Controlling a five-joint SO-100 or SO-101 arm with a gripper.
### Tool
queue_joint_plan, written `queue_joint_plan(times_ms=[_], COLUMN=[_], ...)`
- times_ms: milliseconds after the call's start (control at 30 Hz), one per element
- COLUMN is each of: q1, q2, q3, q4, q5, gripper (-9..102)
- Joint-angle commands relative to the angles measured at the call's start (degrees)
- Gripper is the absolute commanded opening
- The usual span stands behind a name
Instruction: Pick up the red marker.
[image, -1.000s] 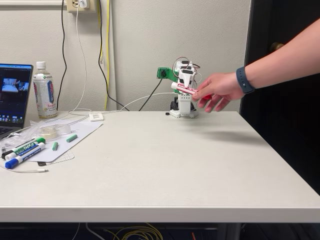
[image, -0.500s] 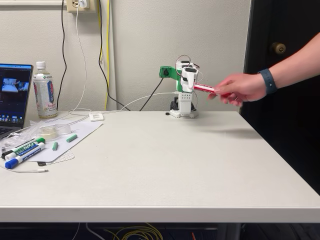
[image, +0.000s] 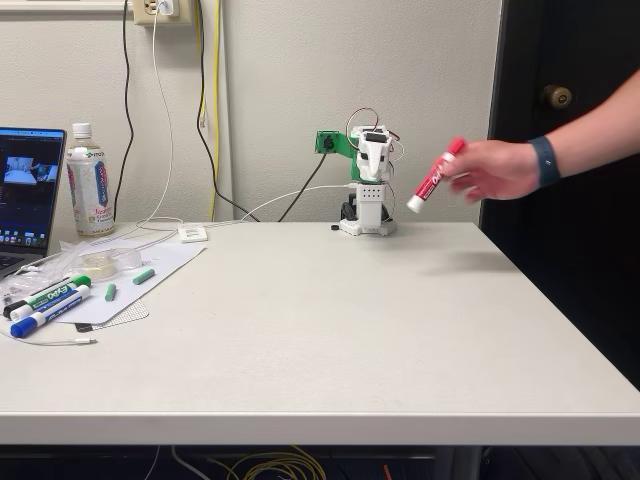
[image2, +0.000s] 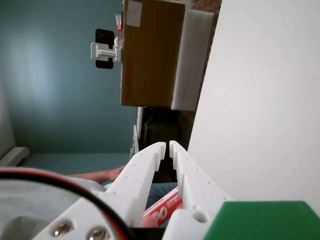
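In the fixed view we see a person's hand (image: 497, 169) holding the red marker (image: 436, 176) in the air, tilted with its red cap up, to the right of the folded arm at the back of the table (image: 330, 340). In the wrist view our gripper (image2: 167, 147) has its white fingers (image2: 145, 165) nearly together with a thin gap and nothing between the tips; part of the red marker (image2: 163, 208) shows behind them. A green-capped marker (image: 55, 292) and a blue-capped marker (image: 45, 313) lie at the table's left edge.
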Motion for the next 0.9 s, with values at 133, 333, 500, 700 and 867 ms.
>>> queue_joint_plan(times_ms=[133, 333, 500, 700, 867], q1=[-0.4, 0.4, 0.2, 1.4, 2.3], q2=[-0.4, 1.8, 3.3, 2.9, 2.5], q3=[-0.5, 4.7, 5.5, 5.4, 4.8], q4=[-2.2, -4.0, -3.1, -3.0, -1.9], q5=[1.5, 6.2, 7.4, 9.5, 10.7], gripper=[0, 0, 0, 0, 0])
